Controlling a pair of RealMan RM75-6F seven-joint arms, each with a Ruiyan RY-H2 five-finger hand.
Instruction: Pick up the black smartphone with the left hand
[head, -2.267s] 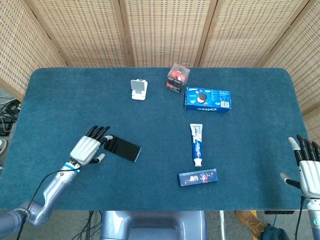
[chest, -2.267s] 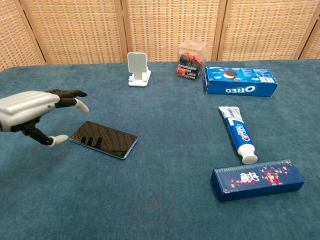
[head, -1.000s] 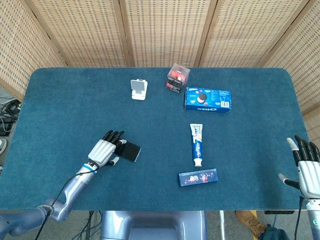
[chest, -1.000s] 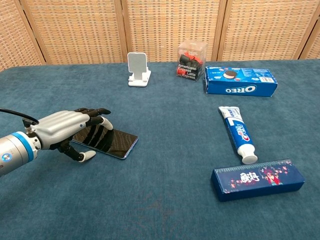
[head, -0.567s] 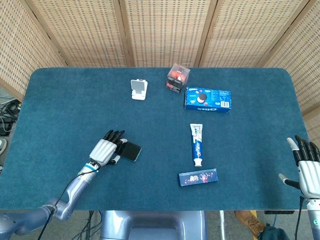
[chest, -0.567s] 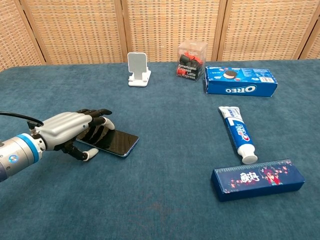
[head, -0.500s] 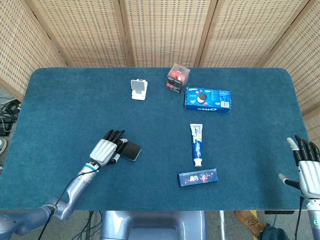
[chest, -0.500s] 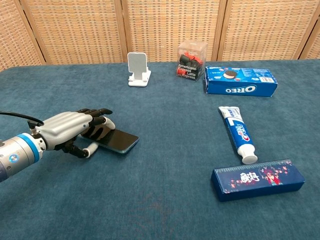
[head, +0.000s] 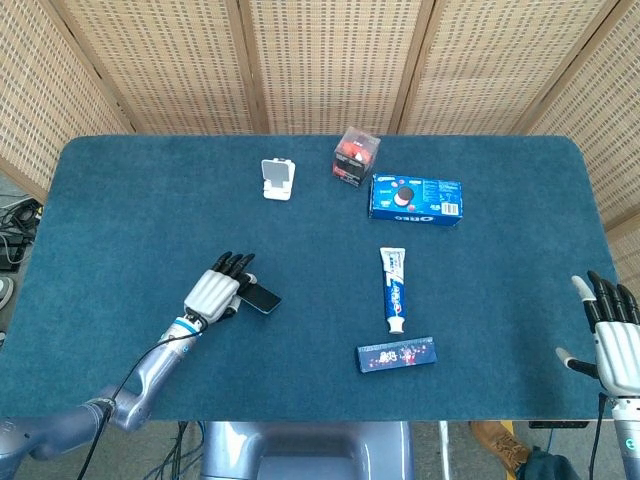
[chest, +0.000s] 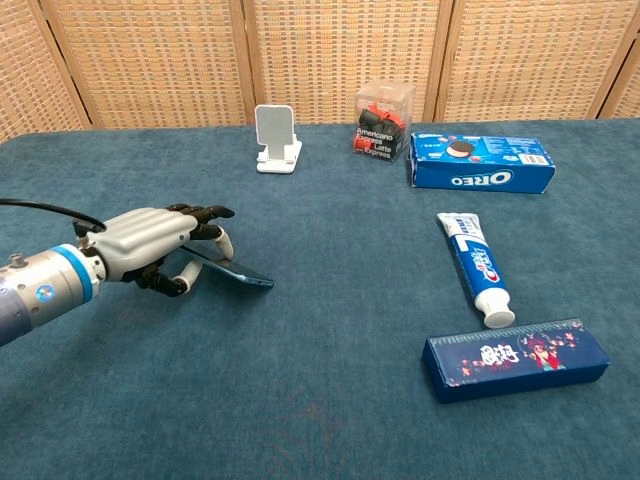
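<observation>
My left hand (chest: 155, 243) (head: 215, 291) grips the black smartphone (chest: 240, 274) (head: 261, 298) by its left end, fingers over the top and thumb underneath. The phone is tilted up off the blue cloth, and only its thin edge shows in the chest view. Most of the phone's left part is hidden under the hand. My right hand (head: 618, 345) hangs at the table's front right corner with fingers spread and nothing in it; the chest view does not show it.
A white phone stand (chest: 274, 138), a clear box of red items (chest: 384, 121) and an Oreo box (chest: 478, 163) line the back. A toothpaste tube (chest: 472, 268) and a dark blue carton (chest: 515, 359) lie to the right. The blue table cloth (chest: 320, 400) spreads beneath.
My left hand moved over the phone, closed around its left end and lifted it off the cloth, tilted. The right hand has stayed still.
</observation>
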